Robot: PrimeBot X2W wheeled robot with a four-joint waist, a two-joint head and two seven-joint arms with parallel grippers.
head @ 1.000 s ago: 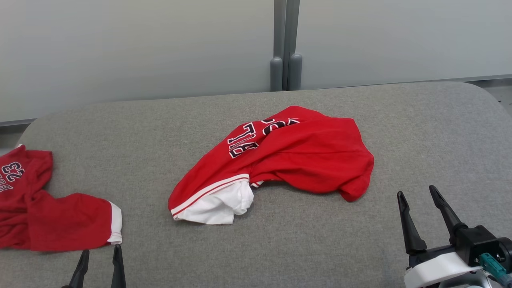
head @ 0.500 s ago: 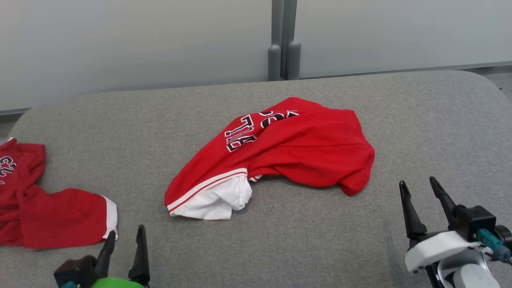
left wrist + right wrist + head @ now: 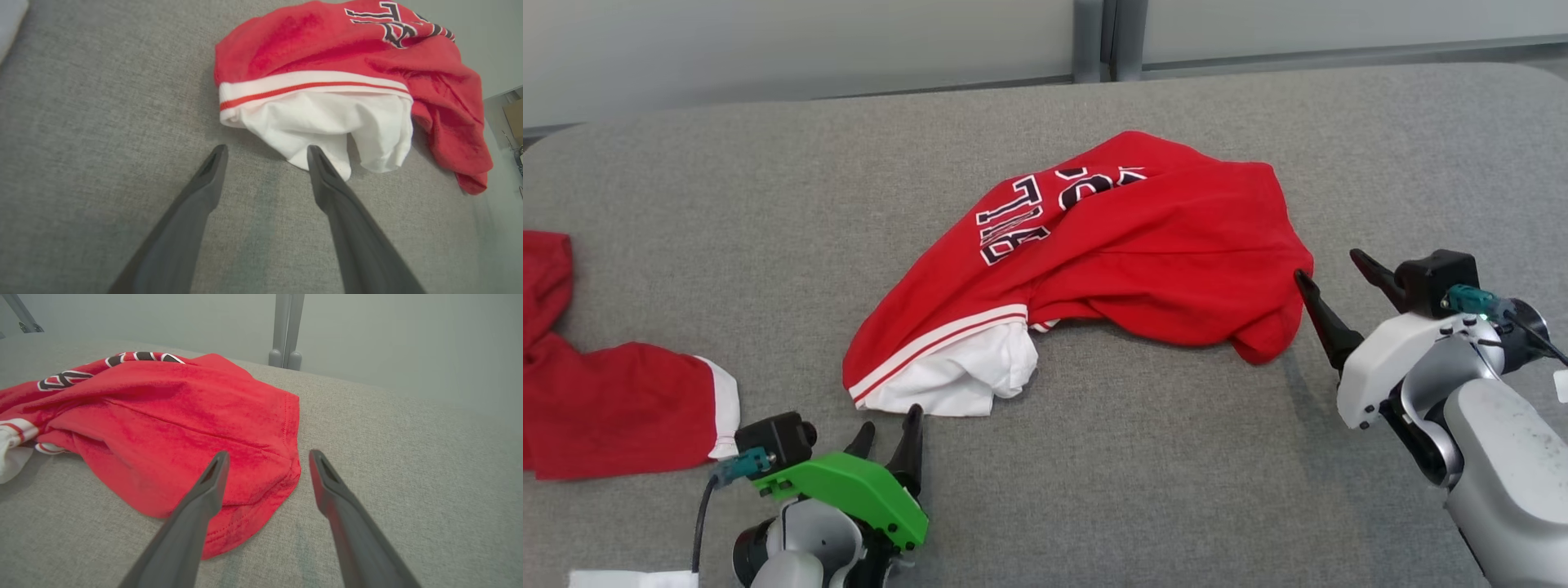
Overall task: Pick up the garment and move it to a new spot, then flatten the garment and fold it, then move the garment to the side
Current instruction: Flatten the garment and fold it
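Note:
A crumpled red garment (image 3: 1127, 245) with dark lettering and a white-trimmed sleeve lies mid-table on grey fabric. Its white part (image 3: 327, 118) faces my left gripper (image 3: 890, 429), which stands open just short of it; the right finger's tip touches the white edge in the left wrist view. At the garment's right corner (image 3: 229, 433) my right gripper (image 3: 1331, 269) is open, its left finger over the red hem and its right finger over bare table. In the wrist views the left gripper (image 3: 265, 151) and right gripper (image 3: 267, 455) hold nothing.
A second red garment (image 3: 613, 404) with a white cuff lies at the table's left edge. The grey padded table (image 3: 1135, 474) has rounded far corners. A pale wall with a grey post (image 3: 1107, 37) stands behind it.
The head camera has tilted down and nearer. Both arms have reached forward: the left gripper up to the white sleeve, the right gripper up to the garment's right corner.

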